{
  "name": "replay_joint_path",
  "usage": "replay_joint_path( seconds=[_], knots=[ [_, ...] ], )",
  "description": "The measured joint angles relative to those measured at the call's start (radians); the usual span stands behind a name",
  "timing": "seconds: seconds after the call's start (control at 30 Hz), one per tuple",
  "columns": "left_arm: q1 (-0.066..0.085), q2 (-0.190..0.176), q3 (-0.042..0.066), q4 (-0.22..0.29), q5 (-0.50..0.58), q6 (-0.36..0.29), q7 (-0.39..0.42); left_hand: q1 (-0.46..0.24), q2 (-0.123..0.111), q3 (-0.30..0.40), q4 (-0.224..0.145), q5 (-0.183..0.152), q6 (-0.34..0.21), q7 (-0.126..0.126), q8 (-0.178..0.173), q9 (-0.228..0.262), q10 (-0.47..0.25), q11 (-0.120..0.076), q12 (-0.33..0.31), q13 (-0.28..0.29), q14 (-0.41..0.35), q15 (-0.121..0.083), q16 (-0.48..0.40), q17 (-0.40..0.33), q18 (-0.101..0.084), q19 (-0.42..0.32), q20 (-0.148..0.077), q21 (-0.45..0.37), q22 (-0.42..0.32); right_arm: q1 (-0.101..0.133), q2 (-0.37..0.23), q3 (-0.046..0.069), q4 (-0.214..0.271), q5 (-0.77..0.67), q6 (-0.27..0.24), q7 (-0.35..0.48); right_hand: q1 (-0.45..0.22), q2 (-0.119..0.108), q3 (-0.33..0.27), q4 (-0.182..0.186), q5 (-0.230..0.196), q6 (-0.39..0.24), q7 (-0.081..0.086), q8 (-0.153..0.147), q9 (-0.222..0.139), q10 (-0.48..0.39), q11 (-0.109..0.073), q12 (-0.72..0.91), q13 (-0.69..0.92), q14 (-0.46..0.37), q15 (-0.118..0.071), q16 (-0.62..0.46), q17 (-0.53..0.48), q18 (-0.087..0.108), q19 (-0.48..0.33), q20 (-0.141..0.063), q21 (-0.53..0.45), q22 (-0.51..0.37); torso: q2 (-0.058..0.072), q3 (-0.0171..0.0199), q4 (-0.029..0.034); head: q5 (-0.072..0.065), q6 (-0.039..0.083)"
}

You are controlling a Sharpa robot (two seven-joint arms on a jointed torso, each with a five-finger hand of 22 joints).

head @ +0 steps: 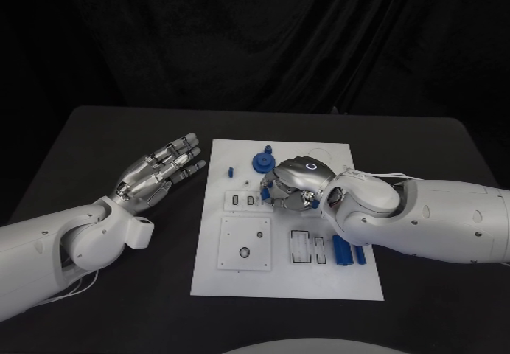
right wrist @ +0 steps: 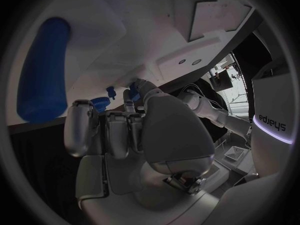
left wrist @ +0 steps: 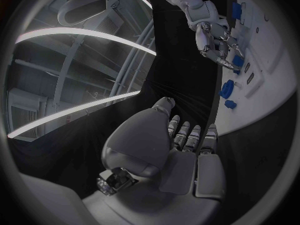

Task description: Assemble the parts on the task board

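We list a flat white rectangular task board (head: 285,284) lying in the middle of the black tabletop (head: 96,140), between the two arms.

Right hand (head: 295,184): silver, many-fingered, on a white arm, poised over the middle of the board with its back turned up. Its fingers curl downward toward the board surface. They close on a small blue part; the wrist view shows the fingers (right wrist: 116,130) bent forward side by side, with blue visible at the fingertips.

Left hand (head: 159,171): silver, held off the board's edge over the bare tabletop, well apart from the right hand. Its fingers lie straight and spread, and it holds nothing.

Blue plastic gear-shaped part (head: 262,161): on the board just beyond the right hand, on the side away from the robot.

Small slim blue pin (head: 230,172): on the board between the two hands, nearer the right one.

Blue cylindrical parts (head: 344,251): lying side by side on the board beneath the right forearm, nearer the robot than the hand. In the right wrist view one large blue cylinder (right wrist: 42,70) lies close beside the hand.

Raised white square plate (head: 245,243) with small holes: on the board, nearer the robot than the right hand and to its left.
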Motion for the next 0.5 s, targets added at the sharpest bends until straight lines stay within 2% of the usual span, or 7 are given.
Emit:
replay_joint_path(
  seconds=[0.1, 0.2, 0.5],
  knots=[
    [0.000, 0.000, 0.000, -0.001, 0.000, 0.001, 0.000, 0.000, 0.000, 0.000, 0.000, 0.000, 0.000, 0.000, 0.000, 0.000, 0.000, 0.000, 0.000, 0.000, 0.000, 0.000, 0.000, 0.000, 0.000, 0.000, 0.000, 0.000, 0.000, 0.000, 0.004, 0.000, -0.001, -0.007, 0.002, -0.005, 0.000, 0.000, 0.003, -0.003, 0.000, -0.002, 0.001, -0.004, 0.001, -0.004, 0.004, 0.000, 0.000, 0.000, 0.000, 0.000, 0.000, 0.000, 0.000, 0.000, -0.003, 0.000, 0.000, 0.0000, 0.0010, -0.001, -0.002],
    [0.000, 0.000, 0.000, -0.002, 0.000, 0.001, 0.000, 0.000, 0.000, 0.003, -0.003, 0.000, 0.000, 0.000, 0.000, 0.000, 0.000, 0.000, 0.000, 0.000, 0.000, 0.000, 0.000, 0.000, 0.000, 0.000, 0.000, 0.000, 0.000, 0.000, 0.008, 0.000, -0.003, -0.012, 0.006, -0.010, -0.004, -0.004, 0.006, -0.006, 0.000, -0.013, 0.001, -0.013, 0.035, -0.001, 0.006, 0.000, 0.000, -0.004, 0.004, 0.000, 0.000, 0.000, 0.000, 0.000, -0.005, 0.000, -0.001, -0.0001, 0.0009, -0.001, -0.003],
    [0.000, 0.000, 0.000, -0.004, 0.000, 0.003, -0.001, 0.000, 0.000, 0.003, -0.003, 0.000, 0.000, 0.000, 0.000, 0.000, 0.000, 0.000, 0.000, 0.000, 0.000, 0.000, 0.000, 0.000, 0.000, 0.000, 0.000, 0.000, 0.000, 0.000, 0.012, 0.002, -0.003, -0.020, 0.018, -0.018, -0.004, -0.004, 0.006, -0.006, 0.000, -0.018, 0.007, -0.015, 0.036, 0.000, 0.007, 0.000, 0.000, -0.004, 0.004, 0.000, 0.000, 0.000, -0.004, 0.004, -0.008, 0.000, -0.002, -0.0007, 0.0006, 0.001, -0.004]
  ],
)
